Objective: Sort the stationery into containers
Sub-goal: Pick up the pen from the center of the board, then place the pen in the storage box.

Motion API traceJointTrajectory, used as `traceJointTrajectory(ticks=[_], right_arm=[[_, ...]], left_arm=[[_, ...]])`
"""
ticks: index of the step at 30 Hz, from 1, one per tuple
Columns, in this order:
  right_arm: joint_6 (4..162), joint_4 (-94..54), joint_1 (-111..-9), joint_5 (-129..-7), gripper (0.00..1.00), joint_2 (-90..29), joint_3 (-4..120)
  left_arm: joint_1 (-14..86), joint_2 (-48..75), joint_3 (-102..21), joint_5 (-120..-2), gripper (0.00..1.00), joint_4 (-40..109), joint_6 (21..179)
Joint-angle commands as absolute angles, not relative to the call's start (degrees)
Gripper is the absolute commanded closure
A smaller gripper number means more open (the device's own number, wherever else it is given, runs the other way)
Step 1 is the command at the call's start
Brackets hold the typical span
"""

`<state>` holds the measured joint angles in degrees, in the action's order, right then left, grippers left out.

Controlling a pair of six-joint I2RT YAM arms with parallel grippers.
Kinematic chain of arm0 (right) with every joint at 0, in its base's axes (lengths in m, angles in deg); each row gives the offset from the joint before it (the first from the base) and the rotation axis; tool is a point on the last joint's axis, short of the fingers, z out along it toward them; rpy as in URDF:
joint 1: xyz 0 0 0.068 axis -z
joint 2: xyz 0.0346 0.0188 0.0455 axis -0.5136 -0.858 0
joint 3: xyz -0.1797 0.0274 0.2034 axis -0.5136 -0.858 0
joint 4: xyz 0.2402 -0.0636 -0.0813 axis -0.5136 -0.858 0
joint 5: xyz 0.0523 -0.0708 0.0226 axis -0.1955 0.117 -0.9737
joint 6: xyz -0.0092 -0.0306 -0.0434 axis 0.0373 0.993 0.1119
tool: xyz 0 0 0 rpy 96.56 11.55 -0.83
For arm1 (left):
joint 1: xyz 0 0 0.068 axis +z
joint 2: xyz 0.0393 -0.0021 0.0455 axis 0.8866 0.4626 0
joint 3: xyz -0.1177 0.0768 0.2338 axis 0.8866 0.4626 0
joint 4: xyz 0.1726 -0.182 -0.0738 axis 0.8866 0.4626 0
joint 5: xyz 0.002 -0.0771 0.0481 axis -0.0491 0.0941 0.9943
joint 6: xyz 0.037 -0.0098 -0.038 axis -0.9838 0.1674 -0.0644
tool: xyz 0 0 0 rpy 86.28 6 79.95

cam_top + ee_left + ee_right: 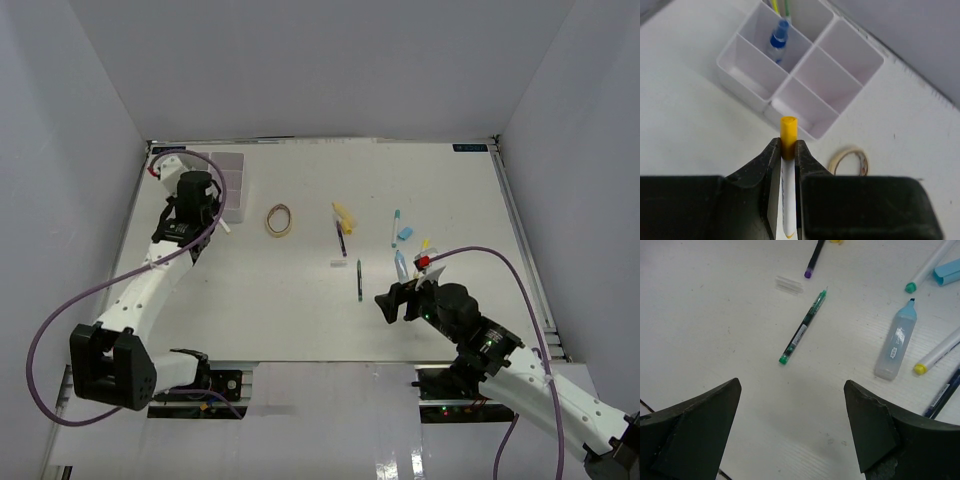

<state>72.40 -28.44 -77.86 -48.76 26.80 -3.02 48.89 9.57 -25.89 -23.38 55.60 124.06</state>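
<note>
My left gripper (788,147) is shut on a white marker with a yellow cap (788,131), held above the table just short of the white six-compartment tray (746,85). One compartment holds a blue-capped bottle (779,40), and the tops of a yellow and a green pen (781,6) show in the compartment beyond it. A tan ring (836,161) lies to the right. My right gripper (792,385) hangs open over bare table with nothing between its fingers. A green pen (803,327) lies ahead of it, and a pale blue highlighter (896,342) to its right.
A dark pen with a purple tip (813,260), a clear cap (789,285), a blue highlighter cap and several white pens lie on the table's right half. A yellow marker (343,215) lies mid-table. White walls enclose the table on three sides.
</note>
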Motion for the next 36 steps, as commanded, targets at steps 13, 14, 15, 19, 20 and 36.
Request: traceJointTrajectory(ticks=[13, 14, 15, 19, 20, 36], right_arm=[[75.3, -23.0, -77.9, -50.8, 0.10, 28.9, -6.1], [75.3, -23.1, -77.9, -50.8, 0.10, 29.0, -6.1], [75.3, -23.1, -78.0, -50.8, 0.10, 29.3, -6.2], [75.2, -23.0, -77.9, -50.9, 0.10, 30.0, -6.4], [75.2, -23.0, -77.9, -50.9, 0.10, 30.0, -6.4], [75.0, -23.3, -77.9, -51.4, 0.10, 27.9, -5.7]], left_arm=[[66.7, 13.8, -20.6, -17.6, 0.96, 24.4, 126.6], [67.1, 15.2, -20.6, -17.3, 0.96, 23.6, 126.7], [67.8, 15.8, -20.6, -17.2, 0.96, 22.8, 126.8], [68.9, 19.2, -20.7, -17.0, 0.96, 18.8, 127.5], [69.0, 19.9, -20.7, -17.0, 0.95, 18.1, 127.6], [69.1, 34.5, -23.5, -16.8, 0.93, 10.3, 131.1]])
